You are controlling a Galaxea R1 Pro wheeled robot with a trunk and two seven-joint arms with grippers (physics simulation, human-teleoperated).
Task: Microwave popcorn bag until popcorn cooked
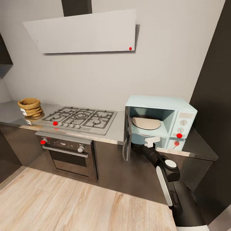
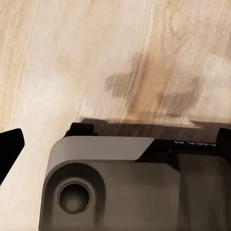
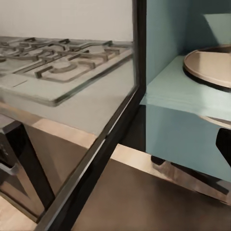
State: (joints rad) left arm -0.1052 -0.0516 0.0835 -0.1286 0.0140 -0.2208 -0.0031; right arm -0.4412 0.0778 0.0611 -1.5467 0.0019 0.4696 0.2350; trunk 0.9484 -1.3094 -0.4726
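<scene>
Well apart, popcorn bag [image 1: 30,107] beyond hob, right fingers [image 1: 152,141] at open microwave [image 1: 160,119] (grip state unclear).

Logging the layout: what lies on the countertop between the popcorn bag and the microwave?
In the head view, the gas hob lies between the popcorn bag and the open microwave.

Microwave [image 1: 183,110] pale mint-blue, beige turntable [image 1: 146,123] inside. Bag [image 1: 29,107] tan-brown, white label. Countertop [image 1: 109,133] shiny grey; cabinets [image 1: 112,166] dark brown-grey. Floor [image 1: 64,205] light wood grain. Hob [image 1: 80,118] grey, one red knob.
</scene>
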